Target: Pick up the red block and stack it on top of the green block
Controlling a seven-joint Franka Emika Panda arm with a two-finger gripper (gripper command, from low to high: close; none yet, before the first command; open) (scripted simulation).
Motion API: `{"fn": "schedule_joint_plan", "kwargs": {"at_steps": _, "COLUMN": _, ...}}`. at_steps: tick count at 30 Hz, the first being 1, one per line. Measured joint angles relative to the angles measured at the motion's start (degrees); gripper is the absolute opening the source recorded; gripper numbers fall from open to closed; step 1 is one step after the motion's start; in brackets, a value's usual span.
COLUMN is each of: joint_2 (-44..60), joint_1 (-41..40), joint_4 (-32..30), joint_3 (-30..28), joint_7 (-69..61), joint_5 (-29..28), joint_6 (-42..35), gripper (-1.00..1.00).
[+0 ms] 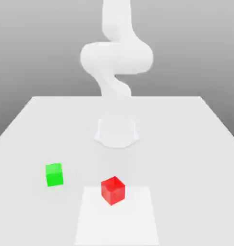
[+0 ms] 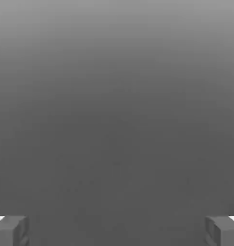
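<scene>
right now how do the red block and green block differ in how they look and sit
The red block is bright red, the green block bright green. The red block is turned corner-on to the exterior view, the green block nearly face-on. Both are plain cubes, unstacked.

Hand (image 2: 117,231) open, fingers spread wide; white arm (image 1: 117,57) bent above base.
</scene>
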Motion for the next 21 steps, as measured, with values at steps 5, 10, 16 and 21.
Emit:
{"fn": "schedule_joint_plan", "kwargs": {"at_steps": 5, "joint_2": 9.5, "joint_1": -2.6, "joint_4": -8.0, "joint_3": 2.0, "joint_7": 10.4, "joint_5": 2.6, "joint_6": 6.8, "gripper": 0.00}}
{"fn": "schedule_joint_plan", "kwargs": {"at_steps": 10, "joint_2": 19.1, "joint_1": -5.2, "joint_4": -15.9, "joint_3": 4.9, "joint_7": 21.4, "joint_5": 4.3, "joint_6": 13.6, "gripper": 0.00}}
{"fn": "schedule_joint_plan", "kwargs": {"at_steps": 16, "joint_2": 31.4, "joint_1": -8.8, "joint_4": -26.0, "joint_3": 8.9, "joint_7": 37.5, "joint_5": 3.9, "joint_6": 22.5, "gripper": 0.00}}
{"fn": "schedule_joint_plan", "kwargs": {"at_steps": 21, "joint_2": 41.4, "joint_1": -10.7, "joint_4": -30.0, "joint_3": 9.6, "joint_7": 48.2, "joint_5": -1.2, "joint_6": 30.4, "gripper": 0.00}}
